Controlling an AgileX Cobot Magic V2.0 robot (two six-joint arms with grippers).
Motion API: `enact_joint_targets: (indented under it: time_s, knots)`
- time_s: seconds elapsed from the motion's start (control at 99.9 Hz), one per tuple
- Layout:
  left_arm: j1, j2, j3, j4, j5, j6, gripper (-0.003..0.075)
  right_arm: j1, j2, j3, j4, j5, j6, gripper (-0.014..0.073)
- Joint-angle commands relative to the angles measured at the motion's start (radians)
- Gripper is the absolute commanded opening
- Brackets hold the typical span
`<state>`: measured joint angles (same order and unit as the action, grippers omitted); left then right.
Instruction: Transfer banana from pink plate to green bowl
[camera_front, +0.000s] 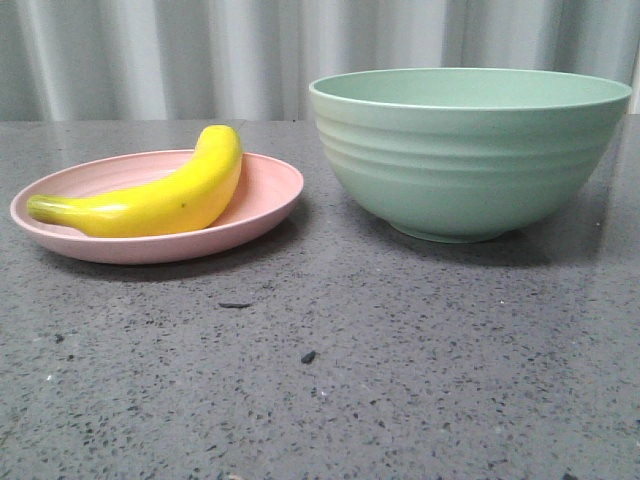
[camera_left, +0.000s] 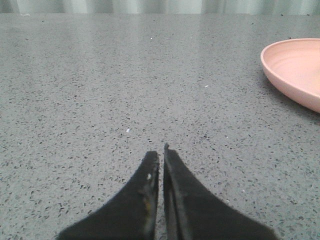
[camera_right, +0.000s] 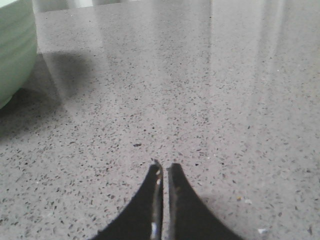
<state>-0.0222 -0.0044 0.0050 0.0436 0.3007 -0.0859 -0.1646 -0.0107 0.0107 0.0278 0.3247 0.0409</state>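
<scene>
Low frontal view; tabletop-level wrist views

Banana on pink plate; green bowl beside.

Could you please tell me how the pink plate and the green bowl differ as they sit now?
The shallow pale pink plate is low and flat; the ridged sage-green bowl is deep and far taller. The plate holds the glossy yellow banana; the bowl's inside is hidden from view. Both are round, matte, and upright on the speckled grey table.
</scene>
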Motion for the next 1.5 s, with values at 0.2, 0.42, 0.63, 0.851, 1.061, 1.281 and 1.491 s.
enact_joint_targets:
  time_s: [0.2,0.42,0.63,0.851,1.061,1.281,1.491]
  knots:
    - [0.003,-0.029,0.009,-0.011,-0.145,-0.001,-0.0020,-0.007,-0.019,0.024,0.017,-0.162,-0.003,-0.0062]
    - [0.003,-0.029,0.009,-0.011,-0.160,-0.001,-0.0020,-0.007,-0.019,0.024,0.017,-0.288,-0.003,-0.0062]
    - [0.003,-0.029,0.009,-0.011,-0.162,-0.001,-0.0020,-0.007,-0.019,0.024,0.017,-0.312,-0.003,-0.0062]
    - [0.003,-0.029,0.009,-0.011,-0.164,-0.001,-0.0020,-0.007,-0.019,0.024,0.017,-0.295,-0.003,-0.0062]
    - [0.003,-0.029,0.009,-0.011,-0.180,-0.001,-0.0020,-0.007,-0.019,0.024,0.017,-0.295,-0.003,-0.0062]
    - [0.003,-0.029,0.009,-0.011,-0.182,-0.001,-0.0020,-0.007,-0.019,0.024,0.020,-0.295,-0.003,-0.0062]
    - [0.003,-0.029,0.009,-0.011,-0.182,-0.001,-0.0020,-0.007,-0.019,0.024,0.023,-0.295,-0.003,-0.0062]
